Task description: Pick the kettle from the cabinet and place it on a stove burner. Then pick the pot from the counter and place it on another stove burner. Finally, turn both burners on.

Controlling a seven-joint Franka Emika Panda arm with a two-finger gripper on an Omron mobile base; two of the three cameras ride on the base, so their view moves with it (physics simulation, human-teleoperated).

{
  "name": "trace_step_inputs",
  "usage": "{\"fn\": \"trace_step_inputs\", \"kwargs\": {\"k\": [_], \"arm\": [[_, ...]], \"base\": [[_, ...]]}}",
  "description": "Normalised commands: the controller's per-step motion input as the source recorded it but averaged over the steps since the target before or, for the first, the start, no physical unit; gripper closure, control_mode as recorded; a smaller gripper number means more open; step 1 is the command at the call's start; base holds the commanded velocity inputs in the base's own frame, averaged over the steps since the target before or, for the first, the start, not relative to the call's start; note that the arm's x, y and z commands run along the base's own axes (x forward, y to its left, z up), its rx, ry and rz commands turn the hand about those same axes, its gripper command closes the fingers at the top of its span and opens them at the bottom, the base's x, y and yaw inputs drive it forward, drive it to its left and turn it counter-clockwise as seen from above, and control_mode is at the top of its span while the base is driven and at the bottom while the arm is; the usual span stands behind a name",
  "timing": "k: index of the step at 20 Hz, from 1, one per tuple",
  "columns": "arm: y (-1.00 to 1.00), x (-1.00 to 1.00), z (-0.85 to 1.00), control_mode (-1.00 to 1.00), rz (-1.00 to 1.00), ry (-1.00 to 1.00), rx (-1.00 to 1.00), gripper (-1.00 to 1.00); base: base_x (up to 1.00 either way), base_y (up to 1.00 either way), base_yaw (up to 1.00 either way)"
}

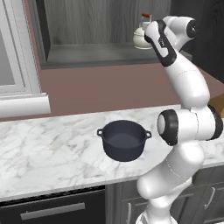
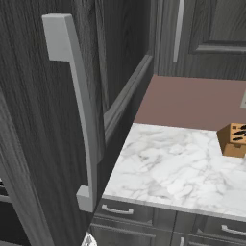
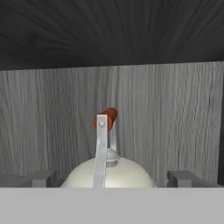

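Note:
The cream-white kettle (image 1: 141, 38) stands at the right end of the shelf in the dark grey cabinet (image 1: 87, 54). My arm reaches up to it. In the hand view the kettle (image 3: 127, 175) sits close ahead, its upright handle topped in reddish-brown wood. My gripper (image 3: 111, 179) is open, with one fingertip (image 3: 41, 178) on each side of the kettle's body and apart from it. The dark pot (image 1: 124, 140), lidless with two loop handles, rests on the white marble counter (image 1: 48, 148) near its front edge. The stove burners are out of view.
A wooden knife block (image 2: 234, 139) stands on the counter (image 2: 168, 163) to the right. A tall dark cabinet door with a long grey bar handle (image 2: 79, 110) is close on the left of the right base view. A white window sill (image 1: 22, 105) juts out at left.

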Motion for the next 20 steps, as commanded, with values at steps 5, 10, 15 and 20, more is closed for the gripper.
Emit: {"fn": "trace_step_inputs", "kwargs": {"k": [5,10,15,20], "arm": [[0.02,0.29,0.0,-1.0,0.0,0.0,0.0,-1.0],[0.07,0.27,0.0,-1.0,0.0,0.0,0.0,-1.0],[0.09,0.23,0.0,-1.0,0.0,0.0,0.0,-1.0],[0.12,0.25,0.0,-1.0,0.0,0.0,0.0,1.0]], "base": [[0.0,0.0,0.0],[0.0,0.0,0.0],[0.0,0.0,0.0],[0.0,0.0,0.0]]}}
